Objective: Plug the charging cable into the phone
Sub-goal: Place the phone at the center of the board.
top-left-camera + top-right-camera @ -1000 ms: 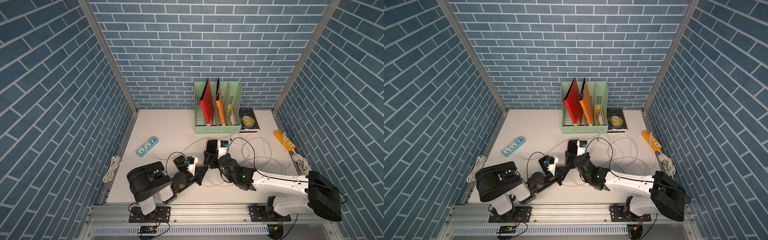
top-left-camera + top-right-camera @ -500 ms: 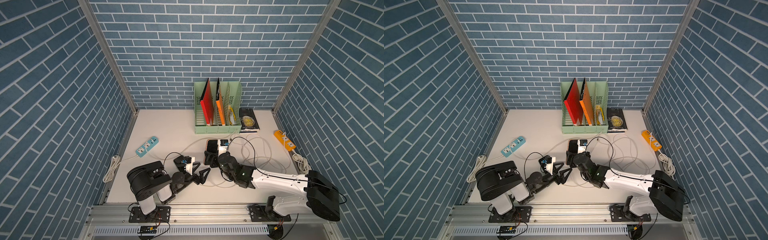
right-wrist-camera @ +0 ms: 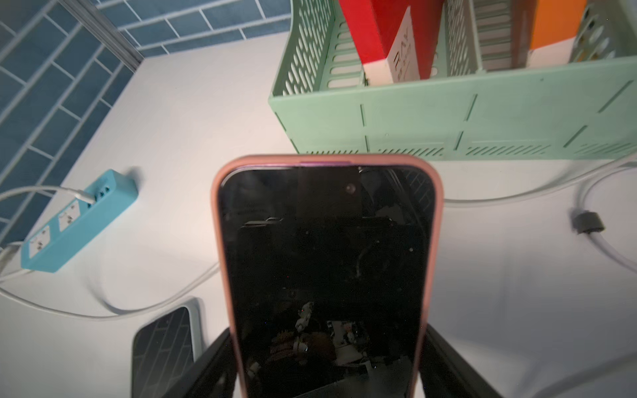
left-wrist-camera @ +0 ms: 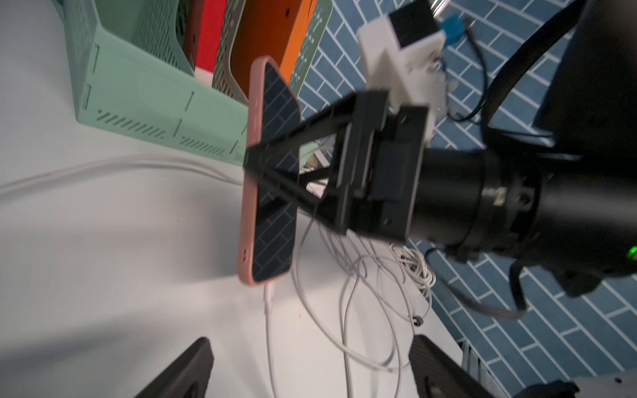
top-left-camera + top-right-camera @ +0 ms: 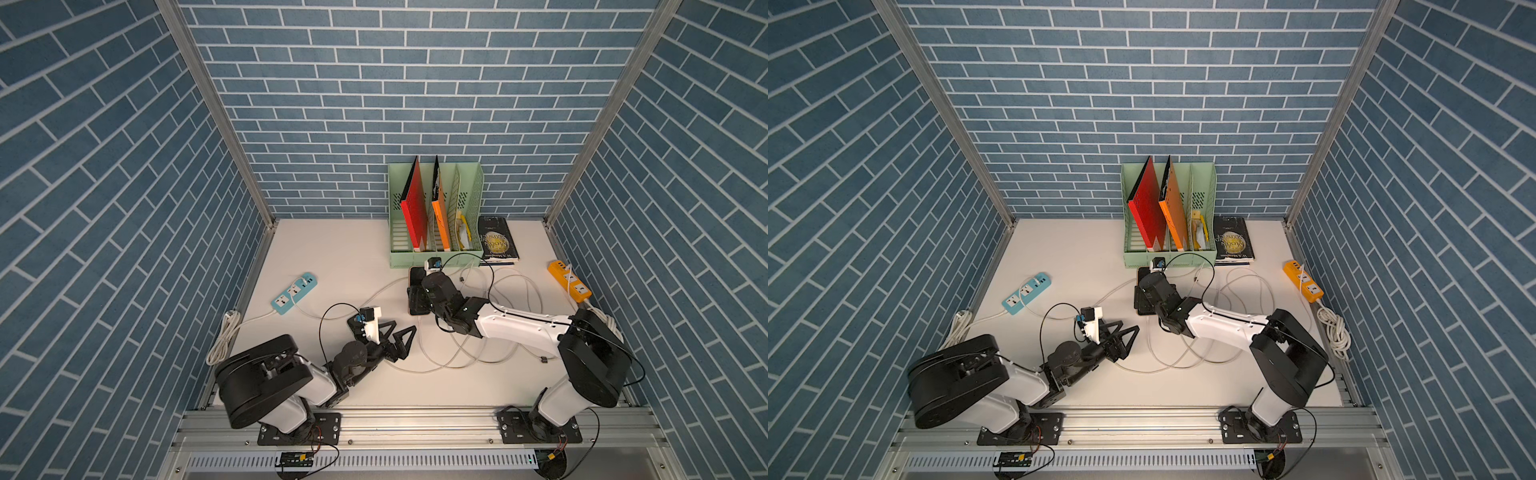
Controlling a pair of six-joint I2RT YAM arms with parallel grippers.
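Observation:
The phone (image 3: 327,258) has a pink case and a dark screen; it also shows in both top views (image 5: 415,274) (image 5: 1143,272). My right gripper (image 3: 327,372) is shut on it, one finger on each long side, as the left wrist view confirms (image 4: 275,172). The white charging cable (image 4: 269,299) has its connector seated in the phone's (image 4: 272,193) lower end and trails off over the table (image 5: 421,345). My left gripper (image 5: 402,326) (image 4: 310,365) stands open and empty, a short way back from the connector, with the cable lying between its fingers untouched.
A green file rack (image 5: 436,255) with folders stands just behind the phone, a book (image 5: 496,241) beside it. A blue power strip (image 5: 294,292) lies left, an orange one (image 5: 569,280) right. Loose cable loops (image 5: 469,349) lie between the arms. Another dark-screened device (image 3: 165,344) lies by the phone.
My left gripper has opened, let go of the cable and stayed almost where it was. The right gripper keeps its hold on the phone.

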